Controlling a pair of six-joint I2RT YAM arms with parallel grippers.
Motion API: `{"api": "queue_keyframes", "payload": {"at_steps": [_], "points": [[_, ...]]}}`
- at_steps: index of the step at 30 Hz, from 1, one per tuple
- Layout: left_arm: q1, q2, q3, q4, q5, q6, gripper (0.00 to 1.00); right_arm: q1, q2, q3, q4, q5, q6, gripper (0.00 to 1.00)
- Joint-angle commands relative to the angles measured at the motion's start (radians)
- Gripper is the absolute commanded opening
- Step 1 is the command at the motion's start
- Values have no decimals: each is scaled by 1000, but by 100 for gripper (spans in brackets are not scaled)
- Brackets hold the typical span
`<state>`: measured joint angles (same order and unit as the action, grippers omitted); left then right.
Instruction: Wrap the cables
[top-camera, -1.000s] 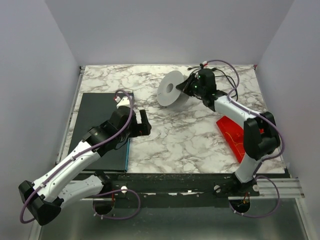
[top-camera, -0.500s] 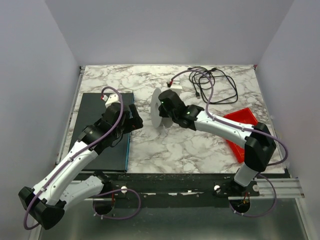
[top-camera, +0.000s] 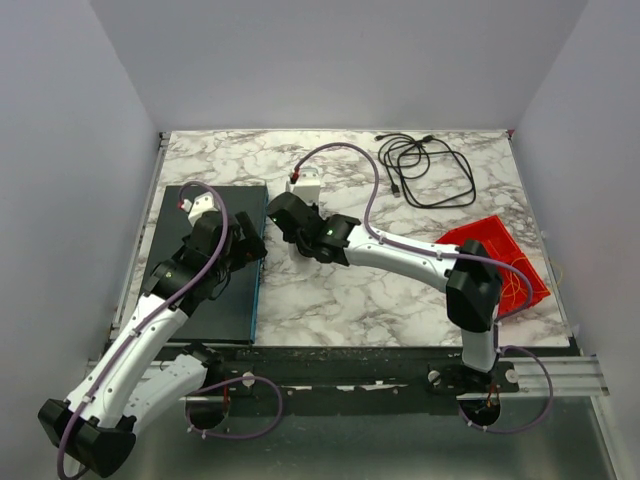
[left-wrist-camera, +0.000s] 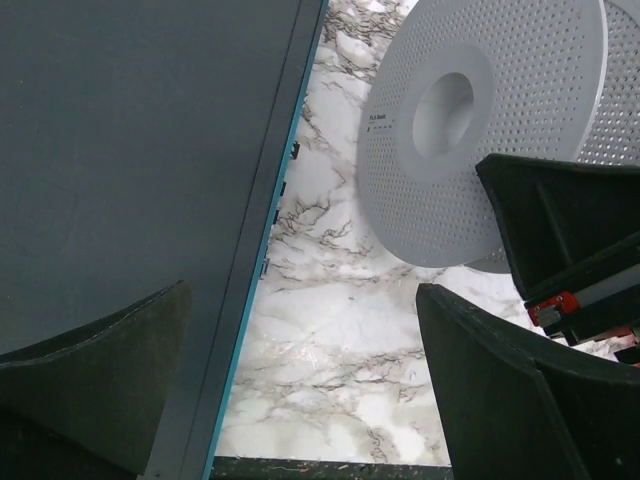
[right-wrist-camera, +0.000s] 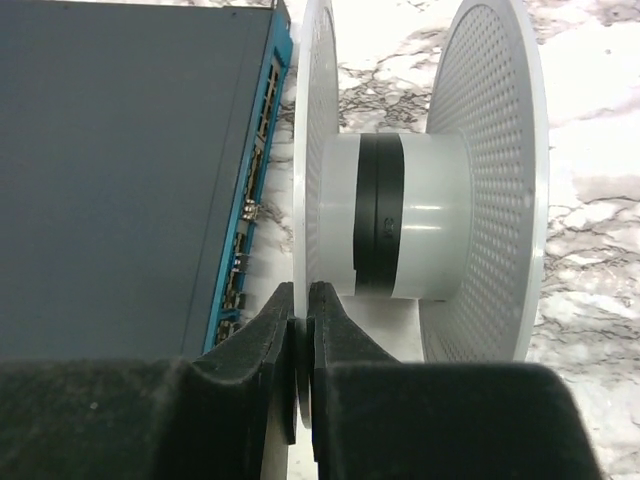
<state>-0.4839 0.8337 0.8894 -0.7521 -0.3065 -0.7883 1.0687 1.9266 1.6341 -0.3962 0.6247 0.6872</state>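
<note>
Two arms meet over the left half of the white marble-patterned table (top-camera: 380, 300). The thin black cables (top-camera: 428, 172) lie flat on its far right part, well apart from both grippers. They form a loose tangle of loops whose long axis runs from far left to near right. Small plug ends show at the tangle's far edge and on its left side, the left one pointing toward the near edge.

The right gripper (right-wrist-camera: 302, 300) reaches across to the left, and its jaws are pinched tight on the thin rim of one flange of a white perforated plastic spool (right-wrist-camera: 410, 215). The spool stands on edge with its axis level, running left to right in the right wrist view. A black band circles its pale hub. It is just beside the teal side of a dark grey flat box (left-wrist-camera: 130, 150) that lies at the left of the table.

The left gripper (left-wrist-camera: 300, 300) hovers above the right edge of that box with its jaws spread wide. Its camera faces the spool's round flange and centre hole. A red plastic tray (top-camera: 490, 240) sits at the right, nearer than the cables.
</note>
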Motion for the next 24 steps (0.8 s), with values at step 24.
{"api": "queue_keyframes", "payload": {"at_steps": [24], "points": [[24, -38, -32, 9, 38, 30, 99, 29, -39, 45, -84, -27, 56, 57]]}}
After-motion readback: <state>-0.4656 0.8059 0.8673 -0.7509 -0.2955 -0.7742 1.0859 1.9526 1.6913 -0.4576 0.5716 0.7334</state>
